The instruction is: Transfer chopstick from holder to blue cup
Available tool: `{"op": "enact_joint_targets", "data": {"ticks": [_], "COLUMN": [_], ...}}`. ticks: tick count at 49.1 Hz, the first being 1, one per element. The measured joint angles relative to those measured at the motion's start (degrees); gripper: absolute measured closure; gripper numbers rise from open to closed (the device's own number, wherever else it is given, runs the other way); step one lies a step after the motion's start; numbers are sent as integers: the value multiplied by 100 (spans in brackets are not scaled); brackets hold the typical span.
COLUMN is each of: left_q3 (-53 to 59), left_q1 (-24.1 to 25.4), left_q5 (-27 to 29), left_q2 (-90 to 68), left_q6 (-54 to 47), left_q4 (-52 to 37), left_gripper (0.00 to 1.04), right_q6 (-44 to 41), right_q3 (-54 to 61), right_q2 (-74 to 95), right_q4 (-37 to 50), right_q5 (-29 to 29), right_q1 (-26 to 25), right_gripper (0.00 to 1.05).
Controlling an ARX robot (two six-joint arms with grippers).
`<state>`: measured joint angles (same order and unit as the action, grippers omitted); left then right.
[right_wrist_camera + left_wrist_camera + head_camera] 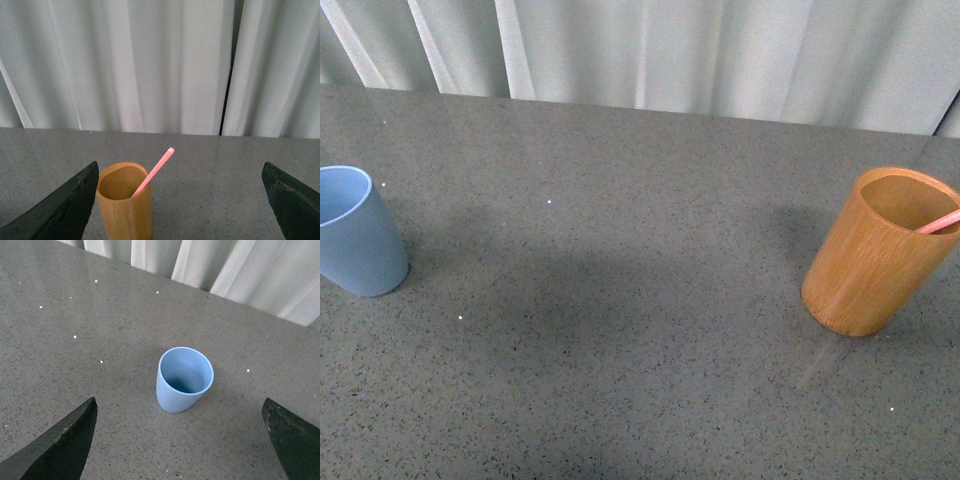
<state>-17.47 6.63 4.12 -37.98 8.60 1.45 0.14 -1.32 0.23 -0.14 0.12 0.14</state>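
jaws: both pairs spread, empty
chopstick point(154, 171): leans on holder point(125, 215) rim; off-centre pinch may slip
blue cup point(182, 382): tall stick could topple it

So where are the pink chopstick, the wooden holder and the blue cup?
chopstick point(154, 171): right wrist view, mid-shaft.
holder point(868, 262): front view, outer wall.
blue cup point(172, 401): left wrist view, outer wall.

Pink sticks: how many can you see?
1. The thin pink chopstick leans in the wide orange-brown wooden holder, far right in the front view. The light-blue plastic cup, far left, holds none. A shorter one deep in the holder could be hidden.
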Motion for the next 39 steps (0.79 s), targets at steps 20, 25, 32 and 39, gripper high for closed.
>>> {"op": "enact_joint_targets", "data": {"ticks": [20,25,32,39], "left_q3": [-2284,-2546,-2887,-3051], "left_q1": [426,424,398,289], "left_q5": [-275,-216,-151,-125], "left_q2": [-3705,-4159,-4822,-5226], "left_q6": [-592,-669,-673,-625], "left_q4": [529,546,713,750], "left_gripper": [7,7,7,7], "right_q6": [0,-2,0,0], "right_q3": [0,0,0,0], "right_q2": [0,0,0,0], "right_q4": [0,0,0,0], "right_q5": [0,0,0,0], "right_q1": [0,0,0,0], "right_gripper": [10,10,10,10]}}
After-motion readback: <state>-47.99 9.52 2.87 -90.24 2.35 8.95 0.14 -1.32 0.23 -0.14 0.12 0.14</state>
